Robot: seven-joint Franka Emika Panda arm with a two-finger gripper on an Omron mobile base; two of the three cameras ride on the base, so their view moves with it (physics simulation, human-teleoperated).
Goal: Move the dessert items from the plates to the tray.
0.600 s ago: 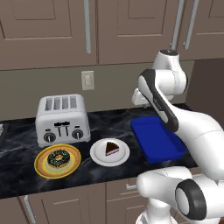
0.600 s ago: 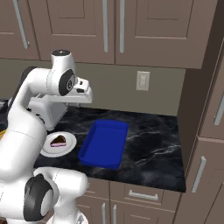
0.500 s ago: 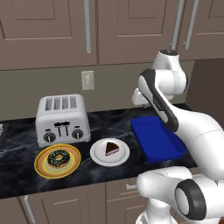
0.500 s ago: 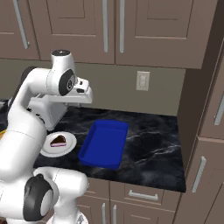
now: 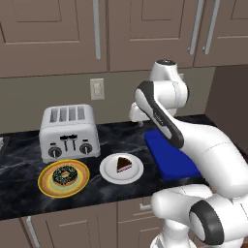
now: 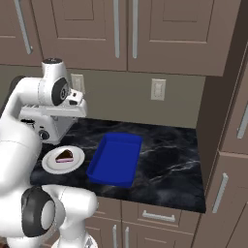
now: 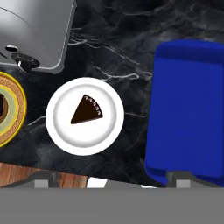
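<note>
Wide open and holding nothing, my claw (image 7: 105,181) hangs high above the table (image 5: 121,135), its two dark tips spread apart at the bottom of the hand view. In the left base view my claw (image 5: 137,114) sits up near the back wall, above the black marble top between the toaster (image 5: 69,131) and the blue tray (image 5: 167,156).

Looking down from the hand, the white plate (image 7: 61,131) lies almost straight below me with the chocolate cake wedge (image 7: 86,110) resting at its middle. The blue tray (image 7: 188,113) lies beside that plate, close but not touching it, and carries nothing. On the plate's other side, the orange-rimmed plate (image 7: 9,131) shows at the edge of the hand view.

From the left base view, the donut (image 5: 63,175) with sprinkles sits on the orange-rimmed plate (image 5: 47,186), just in front of the toaster, and the cake wedge (image 5: 124,163) sits on the white plate (image 5: 109,172) next to it. In the right base view the tray (image 6: 116,157) lies lengthwise on the table, with the white plate (image 6: 51,164) and its cake wedge (image 6: 64,155) just beside it.
</note>
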